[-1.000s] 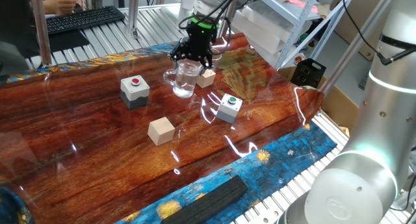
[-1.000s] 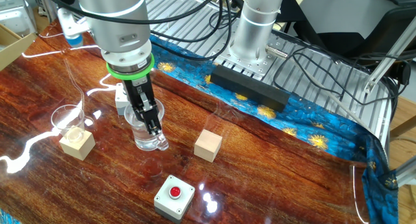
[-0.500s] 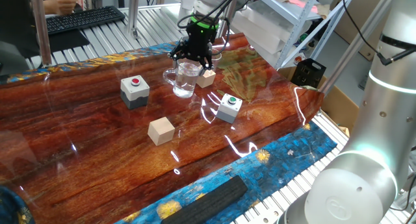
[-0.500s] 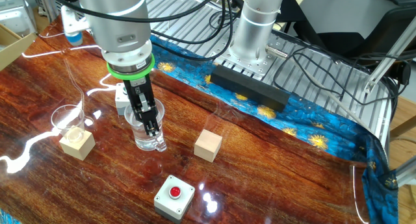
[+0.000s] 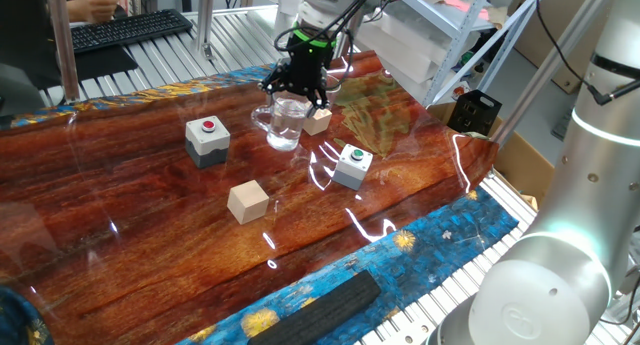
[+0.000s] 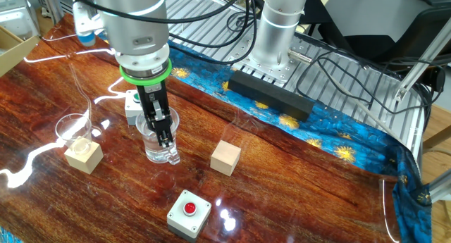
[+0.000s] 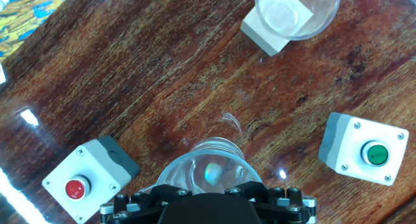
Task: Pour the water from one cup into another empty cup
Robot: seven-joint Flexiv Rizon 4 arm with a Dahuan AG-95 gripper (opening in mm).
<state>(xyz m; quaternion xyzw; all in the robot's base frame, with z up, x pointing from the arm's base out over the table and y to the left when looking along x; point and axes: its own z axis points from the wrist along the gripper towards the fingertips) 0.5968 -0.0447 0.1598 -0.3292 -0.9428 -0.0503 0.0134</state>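
The clear glass mug [image 5: 284, 123] [image 6: 158, 141] with a side handle stands near the table's middle. My gripper [image 6: 161, 127] [image 5: 297, 88] comes down over it with a black finger on each side of its wall, shut on it. From the hand view I look straight down into the mug [image 7: 208, 172], just ahead of the gripper [image 7: 208, 188], and its bottom glints faintly with water [image 7: 212, 174]. The smaller handleless cup [image 6: 72, 129] [image 7: 297, 13] stands apart, on top of a wooden cube [image 6: 83, 156] [image 7: 270, 29], and looks empty.
A red-button box [image 5: 207, 140] [image 6: 189, 213] [image 7: 83, 185] and a green-button box [image 5: 352, 165] [image 7: 363, 149] flank the mug. A second wooden cube [image 5: 247, 200] [image 6: 225, 157] lies nearer the table's edge. A black bar [image 6: 268, 95] and the arm's base [image 6: 273, 39] sit past that edge.
The arm's wrist has stayed at the same height over the mug. The mug and the fingers around it look the same as before.
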